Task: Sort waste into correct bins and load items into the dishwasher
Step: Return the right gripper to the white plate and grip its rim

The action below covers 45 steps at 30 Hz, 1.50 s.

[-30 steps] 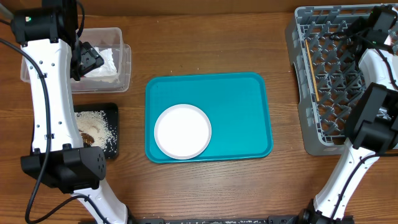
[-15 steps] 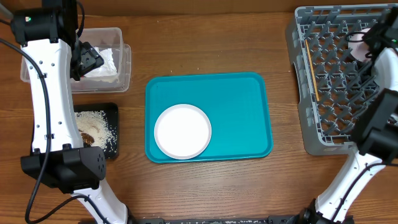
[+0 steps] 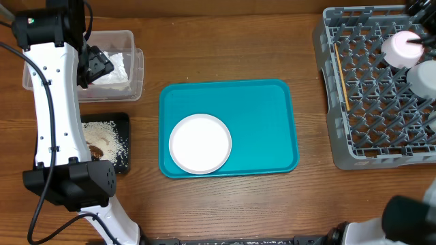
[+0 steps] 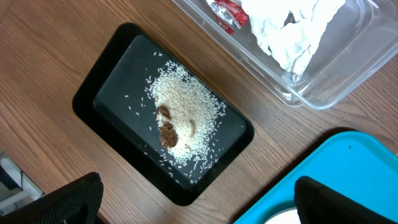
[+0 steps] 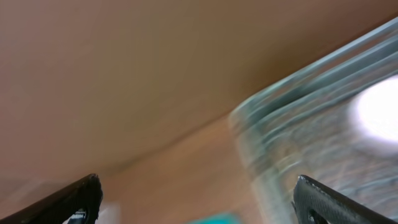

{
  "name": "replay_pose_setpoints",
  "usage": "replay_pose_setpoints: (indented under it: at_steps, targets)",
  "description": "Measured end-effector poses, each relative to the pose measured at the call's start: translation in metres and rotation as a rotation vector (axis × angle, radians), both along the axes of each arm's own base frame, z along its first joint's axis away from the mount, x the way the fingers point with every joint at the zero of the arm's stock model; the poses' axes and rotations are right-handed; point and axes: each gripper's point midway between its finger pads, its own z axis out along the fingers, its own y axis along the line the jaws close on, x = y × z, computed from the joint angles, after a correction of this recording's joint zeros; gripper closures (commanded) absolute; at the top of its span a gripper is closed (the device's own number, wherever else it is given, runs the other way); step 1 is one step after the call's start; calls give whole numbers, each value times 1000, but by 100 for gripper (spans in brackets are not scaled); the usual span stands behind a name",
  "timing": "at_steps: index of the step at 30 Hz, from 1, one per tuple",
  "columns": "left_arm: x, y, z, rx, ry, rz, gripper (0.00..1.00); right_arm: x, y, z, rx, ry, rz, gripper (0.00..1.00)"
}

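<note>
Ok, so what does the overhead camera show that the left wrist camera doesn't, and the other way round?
Only overhead: the grey dish rack at the right edge, holding a pinkish bowl and the chopsticks, plus the whole white plate on the teal tray.
Only left wrist: the red wrapper lying in the clear tub beside the napkins.
Both: the black tray with rice and a brown scrap, the clear tub with napkins, and part of the teal tray.
</note>
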Motion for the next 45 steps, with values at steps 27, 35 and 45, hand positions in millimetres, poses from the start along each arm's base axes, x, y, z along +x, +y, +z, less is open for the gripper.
replay_pose_setpoints:
  at_steps: [27,35,45]
  targets:
    - [0,0,0,0,0,0,0,-170,322,-292,-198,949,380,19]
    - [0,0,0,0,0,0,0,-176,328,-338,-199,1036,253,37]
    - [0,0,0,0,0,0,0,-176,343,-348,-243,976,184,47]
